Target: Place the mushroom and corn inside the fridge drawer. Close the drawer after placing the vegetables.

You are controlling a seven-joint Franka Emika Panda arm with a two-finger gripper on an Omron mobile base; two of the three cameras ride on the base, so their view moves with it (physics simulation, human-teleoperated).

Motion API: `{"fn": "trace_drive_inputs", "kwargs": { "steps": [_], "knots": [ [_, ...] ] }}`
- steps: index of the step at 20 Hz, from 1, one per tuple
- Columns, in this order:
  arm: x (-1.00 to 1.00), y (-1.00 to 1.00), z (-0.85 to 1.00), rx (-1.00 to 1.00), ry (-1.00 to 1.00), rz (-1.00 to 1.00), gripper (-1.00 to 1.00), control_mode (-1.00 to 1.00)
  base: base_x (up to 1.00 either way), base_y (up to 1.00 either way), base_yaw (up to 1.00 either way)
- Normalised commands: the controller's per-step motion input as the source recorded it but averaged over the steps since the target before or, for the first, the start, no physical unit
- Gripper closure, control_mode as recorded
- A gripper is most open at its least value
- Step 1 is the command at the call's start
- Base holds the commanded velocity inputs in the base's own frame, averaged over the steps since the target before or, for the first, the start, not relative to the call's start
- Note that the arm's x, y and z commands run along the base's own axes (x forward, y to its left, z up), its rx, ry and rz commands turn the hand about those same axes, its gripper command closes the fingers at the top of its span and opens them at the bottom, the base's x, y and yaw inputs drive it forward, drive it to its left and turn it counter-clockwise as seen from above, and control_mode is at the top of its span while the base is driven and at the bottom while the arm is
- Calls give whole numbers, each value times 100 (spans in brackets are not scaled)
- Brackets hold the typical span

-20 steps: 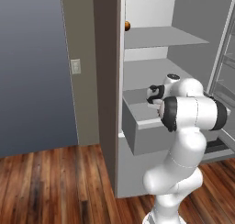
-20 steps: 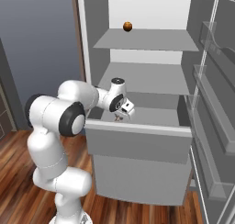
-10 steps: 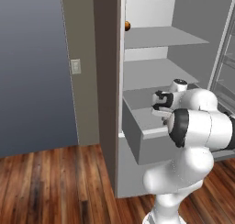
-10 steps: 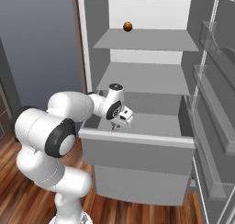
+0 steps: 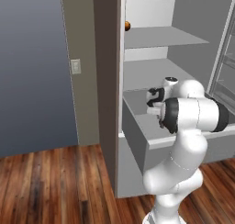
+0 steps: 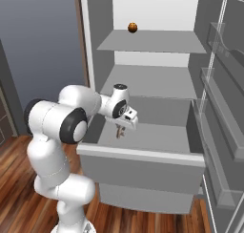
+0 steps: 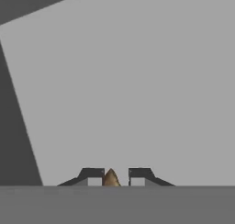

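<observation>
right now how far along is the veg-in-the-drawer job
Done: the fridge drawer is pulled out and open. In hand: the gripper hangs over the drawer's inside, shut on a small brown piece, likely the mushroom, not yet released. Left: drop it, then fetch the second vegetable and push the drawer shut. A round brown thing sits on the upper shelf; I cannot tell what it is.

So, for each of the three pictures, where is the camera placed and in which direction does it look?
Left base view: behind the arm's left, facing the open fridge drawer; arm lower right.
Right base view: behind its right, same drawer and gripper; arm lower left.
Hand view: on the hand, facing the drawer floor; fingertips pinch a brown object.
Both base views share a brown ball on the top shelf.
</observation>
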Motion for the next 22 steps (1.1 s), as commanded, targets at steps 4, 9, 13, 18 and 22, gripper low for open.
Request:
{"fn": "trace_drive_inputs", "kwargs": {
  "steps": [4, 9, 13, 18, 22],
  "knots": [
    [-59, 0, -93, 0, 0, 8, 100, -100, 0, 0, 0],
    [-22, 0, -63, 0, 0, 5, 100, -100, 0, 0, 0],
    [-19, -1, -42, 0, 0, 3, 100, -100, 0, 0, 0],
    [-46, -3, -8, 0, -1, 1, -100, -100, 0, 0, 0],
    [-14, -7, 60, -2, -5, 0, -100, -100, 0, 0, 0]
  ]
}}
